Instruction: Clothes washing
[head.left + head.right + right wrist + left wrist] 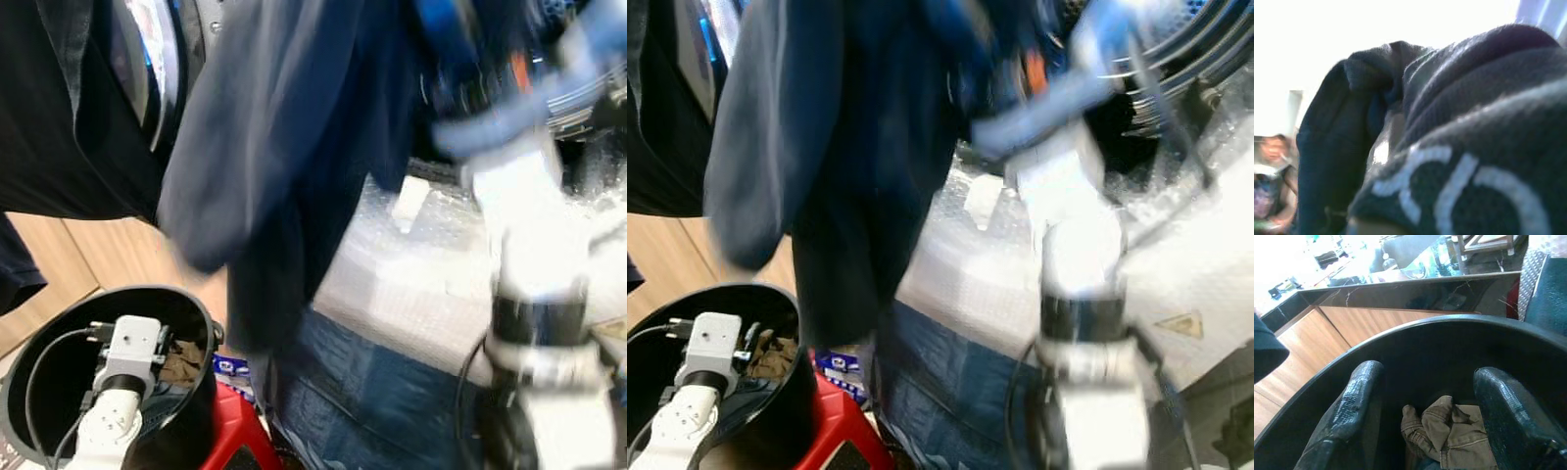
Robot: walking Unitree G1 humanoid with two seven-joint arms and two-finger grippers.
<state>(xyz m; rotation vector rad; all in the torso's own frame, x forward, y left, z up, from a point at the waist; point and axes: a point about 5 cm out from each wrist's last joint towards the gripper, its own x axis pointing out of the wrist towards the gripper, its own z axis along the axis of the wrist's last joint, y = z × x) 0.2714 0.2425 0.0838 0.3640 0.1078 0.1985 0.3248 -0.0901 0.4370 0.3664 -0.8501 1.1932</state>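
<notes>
My right gripper (460,59) grips a navy garment (284,166); my left gripper (1420,431) hangs spread inside the bucket (201,323).

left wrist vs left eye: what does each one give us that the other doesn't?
Left wrist alone: the open left gripper over the black bucket, with close detail of a crumpled khaki garment inside, plus wooden cabinet fronts under a dark countertop.

Left eye alone: the raised, blurred right arm lifting a dark blue garment that hangs above the bucket, and a red stool beside it.

Both: the bucket, with laundry at its bottom.
</notes>
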